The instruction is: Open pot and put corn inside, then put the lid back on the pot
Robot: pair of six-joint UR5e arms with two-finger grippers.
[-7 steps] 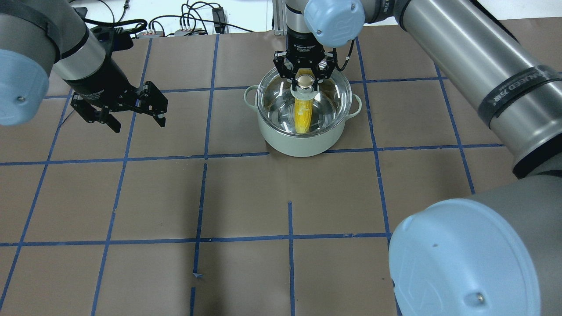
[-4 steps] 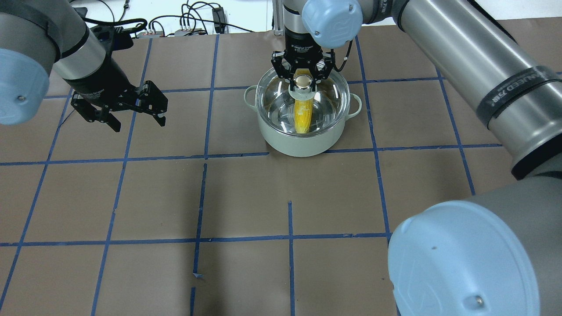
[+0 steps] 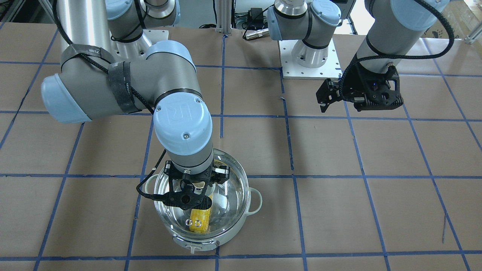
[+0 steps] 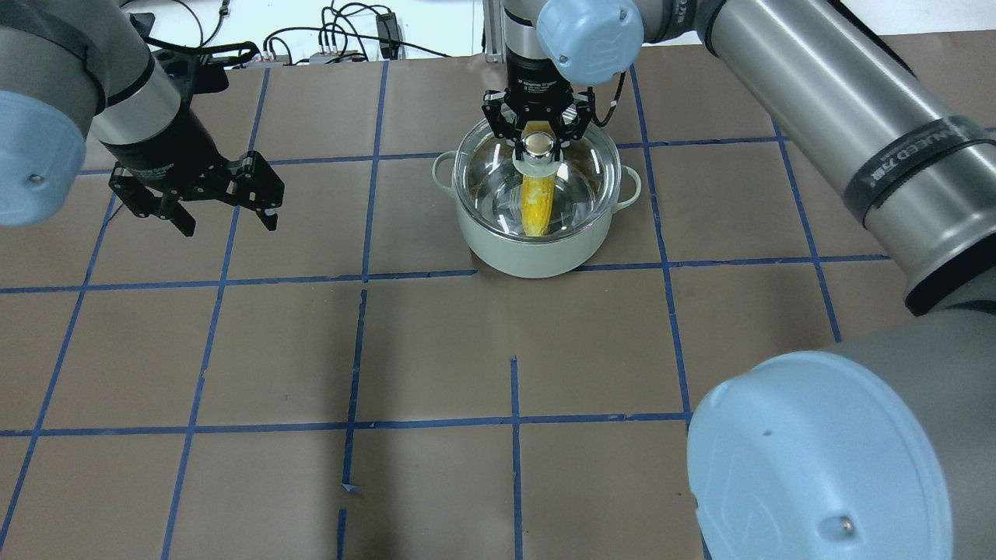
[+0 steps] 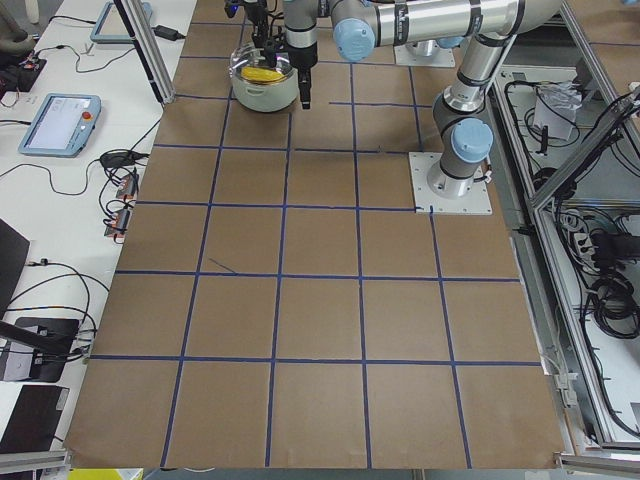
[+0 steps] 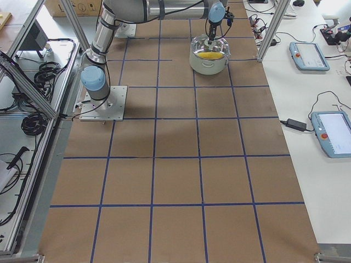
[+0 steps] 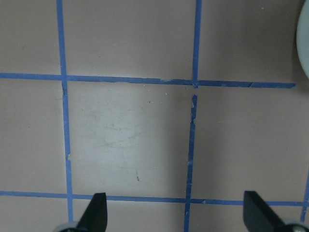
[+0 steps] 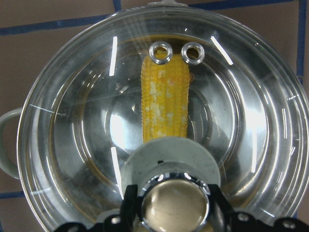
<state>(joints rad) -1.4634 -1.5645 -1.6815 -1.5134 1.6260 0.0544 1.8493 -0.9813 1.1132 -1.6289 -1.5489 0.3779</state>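
The mint-green pot (image 4: 529, 253) stands at the table's far middle, with the clear glass lid (image 4: 583, 179) resting on its rim. The yellow corn (image 4: 537, 206) lies inside on the steel bottom, seen through the glass, also in the right wrist view (image 8: 164, 106). My right gripper (image 4: 537, 144) points straight down over the pot, its fingers closed against both sides of the lid's metal-capped knob (image 8: 174, 208). My left gripper (image 4: 229, 225) is open and empty, hovering above the table well left of the pot; its two fingertips (image 7: 94, 212) frame bare paper.
The brown paper table (image 4: 436, 350) is marked with blue tape squares. Cables and power strips (image 4: 334, 47) lie beyond the far edge. My right arm's upper links (image 4: 840, 117) span the right side. The pot's edge shows in the left wrist view (image 7: 305, 43).
My left gripper has drawn back to the left and slightly away from the pot, still open. My right gripper stays on the lid knob with only a tiny shift.
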